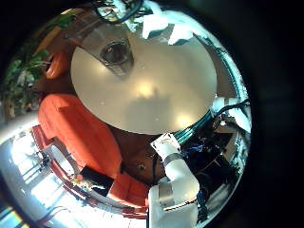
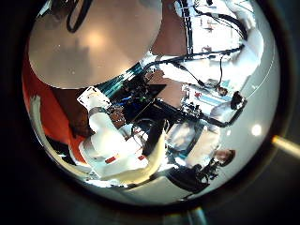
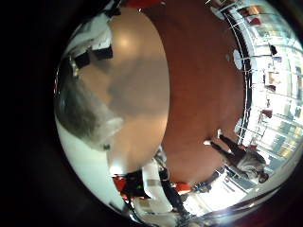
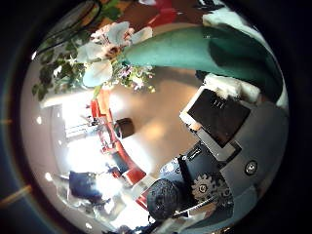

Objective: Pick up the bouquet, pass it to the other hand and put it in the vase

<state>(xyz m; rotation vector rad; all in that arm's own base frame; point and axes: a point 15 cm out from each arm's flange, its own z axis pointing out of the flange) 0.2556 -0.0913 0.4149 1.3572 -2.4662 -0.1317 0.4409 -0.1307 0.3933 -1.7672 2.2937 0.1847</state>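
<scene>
In the right thumb side palm view the bouquet (image 4: 117, 49), pale flowers with leaves on a long wrapped stem, lies close across my right hand (image 4: 219, 117). Its fingers (image 4: 234, 88) curl against the stem. The glass vase (image 4: 124, 128) stands small and far off on the round table (image 4: 166, 117). In the left little finger side palm view the vase (image 1: 117, 54) stands upright near the table's edge, with nothing in it. Parts of my left hand (image 1: 157, 24) show at that view's edge, with nothing between them. The right little finger side palm view shows a hand (image 3: 93, 40) over the table.
An upholstered sofa (image 1: 76, 128) stands beside the round table (image 1: 152, 90). A leafy plant (image 1: 28, 66) is by the table near the vase. A robot arm (image 1: 176, 190) rises beside the table, also in the left thumb side palm view (image 2: 112, 141).
</scene>
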